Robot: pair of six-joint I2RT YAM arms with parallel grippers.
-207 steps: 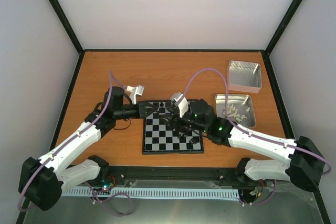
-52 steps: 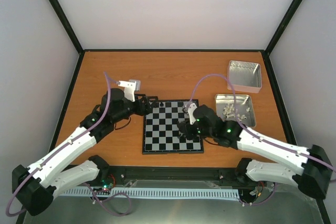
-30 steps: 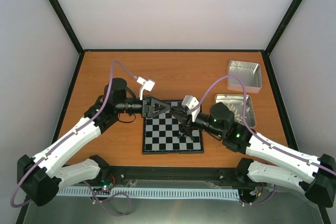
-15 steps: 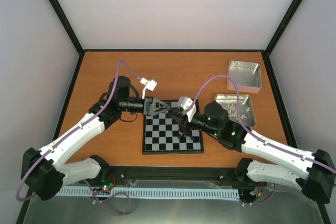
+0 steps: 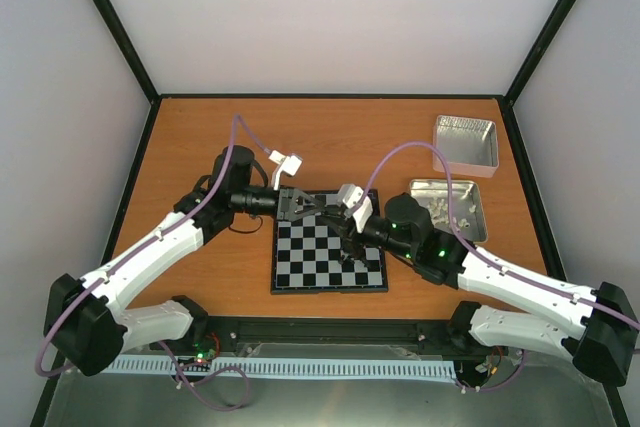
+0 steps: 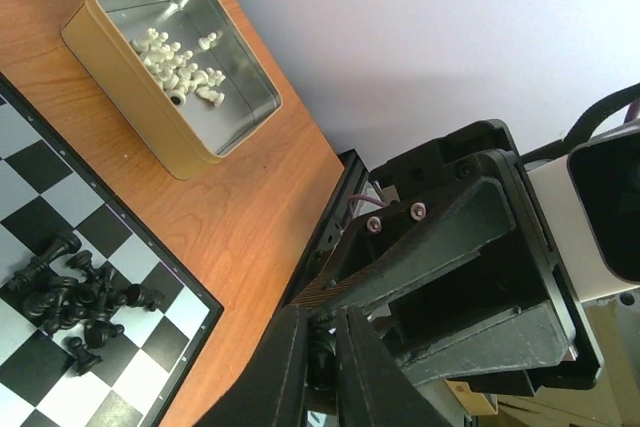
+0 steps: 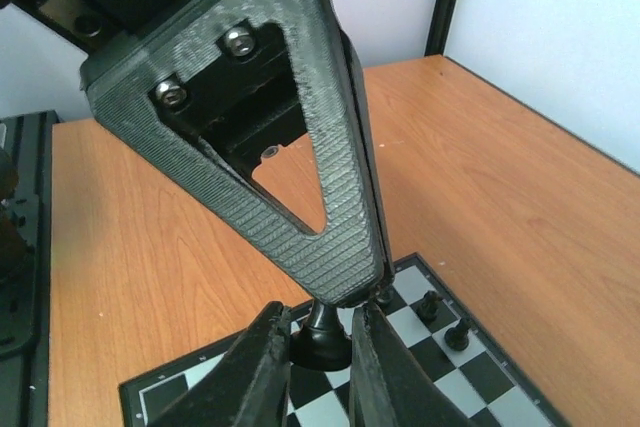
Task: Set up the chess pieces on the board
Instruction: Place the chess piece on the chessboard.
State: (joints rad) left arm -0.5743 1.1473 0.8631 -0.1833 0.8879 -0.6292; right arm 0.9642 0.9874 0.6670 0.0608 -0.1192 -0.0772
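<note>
L gripper (image 6: 322, 332): I see its jaws closed, tips pinched onto the top of 1 black chess piece (image 7: 318, 345). R gripper (image 7: 320, 323) is letting go of the same piece lower down, at its base, w/ 1 finger on each side and only a narrow gap between them. So L alone holds it now, over the far part of the board (image 5: 300, 272). I can't tell how high it sits above the squares.

On the board, a heap of black pieces (image 6: 70, 292) lies jumbled toward the near-R corner. 2 upright black pieces (image 7: 430, 304) stand on squares by the edge. Off the board to the R sits a tin (image 5: 416, 197) w/ cream pieces (image 6: 180, 67) inside. A 2nd tin (image 5: 466, 171) is beyond it on the table (image 5: 200, 137).
</note>
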